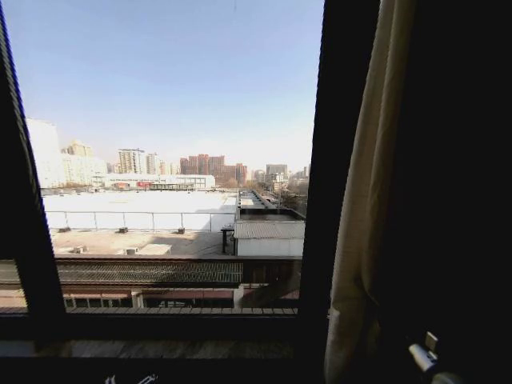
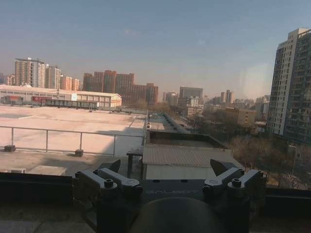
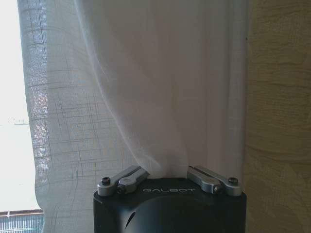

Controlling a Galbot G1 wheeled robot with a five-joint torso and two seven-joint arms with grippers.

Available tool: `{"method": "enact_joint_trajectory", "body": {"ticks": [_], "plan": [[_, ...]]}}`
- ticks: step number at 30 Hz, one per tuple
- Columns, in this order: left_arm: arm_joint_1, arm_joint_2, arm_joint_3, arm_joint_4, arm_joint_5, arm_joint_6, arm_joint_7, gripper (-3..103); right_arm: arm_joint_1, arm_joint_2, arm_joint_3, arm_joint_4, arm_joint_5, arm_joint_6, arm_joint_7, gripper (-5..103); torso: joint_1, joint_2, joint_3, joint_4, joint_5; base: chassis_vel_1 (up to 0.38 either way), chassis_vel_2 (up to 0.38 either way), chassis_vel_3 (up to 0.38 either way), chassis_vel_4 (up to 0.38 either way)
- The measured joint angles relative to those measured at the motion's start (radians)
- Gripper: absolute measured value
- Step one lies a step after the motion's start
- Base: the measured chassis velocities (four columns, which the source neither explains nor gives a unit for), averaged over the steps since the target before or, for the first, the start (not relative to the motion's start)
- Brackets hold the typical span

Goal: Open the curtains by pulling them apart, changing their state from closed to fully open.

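Note:
The right curtain (image 1: 368,192) hangs bunched into a narrow beige column at the right side of the window. In the right wrist view its sheer cream fabric (image 3: 146,87) gathers down into my right gripper (image 3: 166,174), which is shut on it; the fingertips are hidden in the cloth. A metal part of that gripper (image 1: 422,356) shows low on the right in the head view. My left gripper (image 2: 167,177) is open and holds nothing, facing the bare glass just above the sill. The left curtain is out of view.
A dark vertical window frame bar (image 1: 320,160) stands just left of the bunched curtain. The sill (image 1: 160,348) runs along the bottom. A beige textured wall (image 3: 279,97) lies right beside the curtain. Rooftops and city buildings show through the glass.

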Motion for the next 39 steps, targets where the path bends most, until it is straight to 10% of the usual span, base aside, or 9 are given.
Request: {"method": "enact_joint_trajectory", "body": {"ticks": [22,39], "plan": [[-0.006,0.001,-0.003,0.023,-0.007,-0.019,0.015,100,0.103,-0.176,0.03,-0.461,0.038,0.083,0.008,0,0.0,0.0,0.0,-0.0001,-0.0001,0.0,0.0,0.0,0.0],[-0.01,0.011,-0.006,0.063,-0.031,-0.049,0.03,100,0.109,-0.171,0.039,-0.422,0.041,0.054,0.014,8,0.0,0.0,0.0,-0.0007,0.002,0.0,0.0,0.0,0.0]]}}
